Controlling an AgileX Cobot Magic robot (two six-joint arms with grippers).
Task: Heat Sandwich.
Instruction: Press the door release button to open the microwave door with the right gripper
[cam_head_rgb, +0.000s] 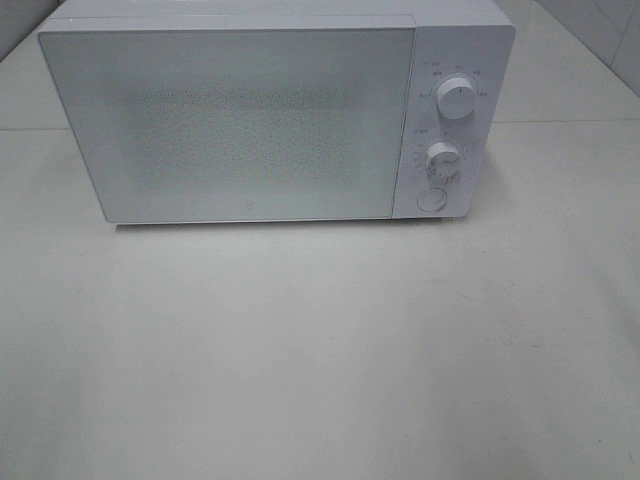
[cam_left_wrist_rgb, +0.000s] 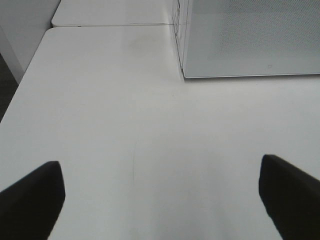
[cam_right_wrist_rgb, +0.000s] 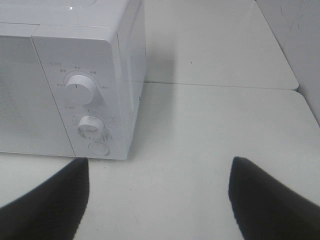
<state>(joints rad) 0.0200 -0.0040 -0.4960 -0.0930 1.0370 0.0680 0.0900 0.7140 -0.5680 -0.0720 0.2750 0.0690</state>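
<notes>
Your microwave (cam_head_rgb: 250, 110) stands shut on the white table (cam_head_rgb: 320, 350).
The table fills the foreground, with the microwave at its far side and its door (cam_head_rgb: 230, 120) closed flush. The sandwich shows in none of your views, so you cannot tell where it is. Your left gripper (cam_left_wrist_rgb: 160, 170) hangs over the tabletop near the microwave's left front corner, fingers spread wide with nothing between them. Your right gripper (cam_right_wrist_rgb: 159, 167) is likewise wide and empty, facing the control panel — upper dial (cam_head_rgb: 457, 101), lower dial (cam_head_rgb: 441, 158), round button (cam_head_rgb: 431, 198) beneath.
</notes>
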